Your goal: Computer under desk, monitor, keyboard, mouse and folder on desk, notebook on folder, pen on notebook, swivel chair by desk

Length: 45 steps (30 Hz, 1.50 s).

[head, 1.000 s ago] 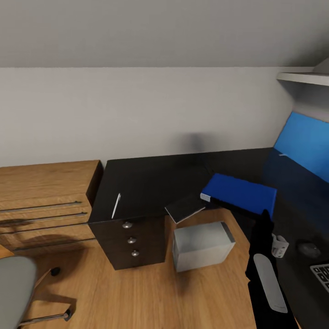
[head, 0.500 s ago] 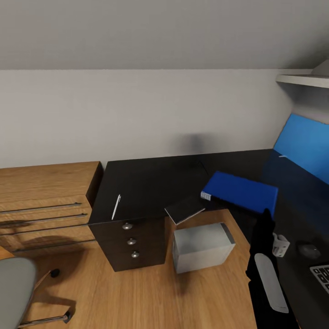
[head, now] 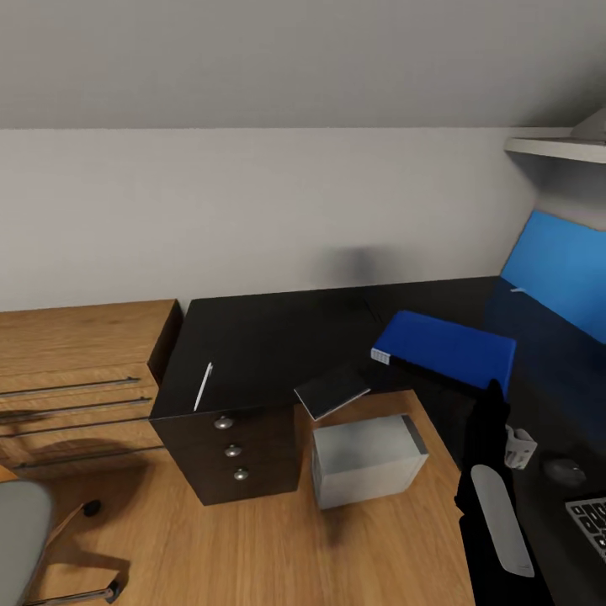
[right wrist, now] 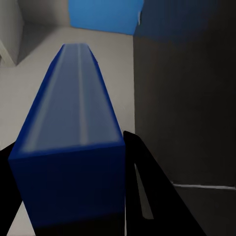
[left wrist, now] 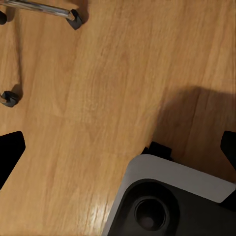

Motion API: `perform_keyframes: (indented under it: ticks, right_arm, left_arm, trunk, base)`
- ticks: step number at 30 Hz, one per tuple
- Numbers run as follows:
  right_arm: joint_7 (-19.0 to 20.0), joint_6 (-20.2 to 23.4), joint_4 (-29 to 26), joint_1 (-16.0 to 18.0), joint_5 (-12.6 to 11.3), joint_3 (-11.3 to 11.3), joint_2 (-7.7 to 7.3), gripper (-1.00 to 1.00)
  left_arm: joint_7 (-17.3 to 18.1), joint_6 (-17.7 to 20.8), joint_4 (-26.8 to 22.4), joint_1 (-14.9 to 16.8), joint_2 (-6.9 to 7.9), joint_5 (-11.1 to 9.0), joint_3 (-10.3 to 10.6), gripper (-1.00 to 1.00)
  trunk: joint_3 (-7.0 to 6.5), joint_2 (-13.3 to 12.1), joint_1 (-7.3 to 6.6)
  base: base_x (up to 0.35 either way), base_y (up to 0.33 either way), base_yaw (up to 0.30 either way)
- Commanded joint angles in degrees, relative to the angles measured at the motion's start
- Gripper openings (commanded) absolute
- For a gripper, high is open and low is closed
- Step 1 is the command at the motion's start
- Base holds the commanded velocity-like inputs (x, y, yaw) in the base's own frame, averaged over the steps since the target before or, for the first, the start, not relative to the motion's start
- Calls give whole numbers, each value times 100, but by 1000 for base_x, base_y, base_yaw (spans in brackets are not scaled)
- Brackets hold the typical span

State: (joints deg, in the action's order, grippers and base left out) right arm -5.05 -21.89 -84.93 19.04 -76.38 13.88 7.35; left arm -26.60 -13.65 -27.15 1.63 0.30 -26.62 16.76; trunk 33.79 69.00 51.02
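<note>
The blue folder (head: 443,348) hangs low over the black desk (head: 269,332), and my right gripper (head: 493,394) is shut on its near right edge. In the right wrist view the folder (right wrist: 73,142) runs away between the black fingers (right wrist: 152,191). The notebook (head: 332,389) lies half over the desk's inner edge, looking dark grey. The white pen (head: 203,385) rests above the drawer unit (head: 229,450). The grey computer (head: 366,459) stands on the floor in the desk's corner. The mouse (head: 562,471) and a keyboard corner (head: 589,515) are at the right. My left gripper (left wrist: 118,152) is open over the floor.
An oak dresser (head: 76,370) adjoins the desk on the left. The swivel chair seat (head: 18,539) is at the lower left, its casters (left wrist: 73,18) near my left gripper. The blue back panel (head: 555,269) rises at the right. A small white object (head: 519,446) sits near the mouse.
The camera has shifted: desk, pen, dresser and chair slid slightly left in the picture. The folder kept its place in my right gripper, so it now sits a little farther right over the desk.
</note>
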Motion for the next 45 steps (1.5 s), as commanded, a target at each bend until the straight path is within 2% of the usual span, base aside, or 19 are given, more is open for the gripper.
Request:
perform_keyframes:
  ticks: [1, 6, 9, 16, 24, 35, 41, 45]
  right_arm:
    - [-25, -19, 6, 4, -13, -9, -1, -100]
    - [-61, -95, 252, 10, 30, 2, -2, -100]
    - [-64, -322, 349, 19, 34, 13, -10, -100]
    - [-69, -1455, 771, 117, 2, 6, 5, -100]
    - [-174, -2266, 1057, 294, -9, -22, 20, -100]
    - [-189, -2399, 1188, 363, -23, -43, 14, -100]
    - [-191, -2392, 1191, 385, -21, -39, 2, -100]
    - [-197, -2390, 1348, 535, -1, -26, -15, -100]
  left_arm:
    - [-39, -29, -1, 4, 5, -54, 46, 100]
    - [-42, -24, -1, 4, 5, -54, 46, 100]
    - [-40, -24, -1, 4, 5, -54, 46, 100]
    - [-38, -23, -1, 4, 5, -54, 46, 100]
    - [-38, -23, -1, 4, 5, -54, 46, 100]
    - [-40, -31, -1, 4, -1, -54, 46, 100]
    - [-38, -37, -1, 4, -3, -47, 46, 100]
    - [-40, -33, -1, 4, 4, -50, 49, 100]
  trunk:
    - [5, 3, 2]
    - [5, 3, 2]
    - [5, 3, 2]
    - [5, 3, 2]
    - [5, 3, 2]
    - [5, 3, 2]
    - [5, 3, 2]
    - [5, 3, 2]
  base:
    - [174, -219, 0]
    - [58, -71, 0]
    - [10, -12, 0]
    - [2, -2, 0]
    - [0, 0, 0]
    - [15, -2, 0]
    - [212, -131, 0]
    - [244, -190, 0]
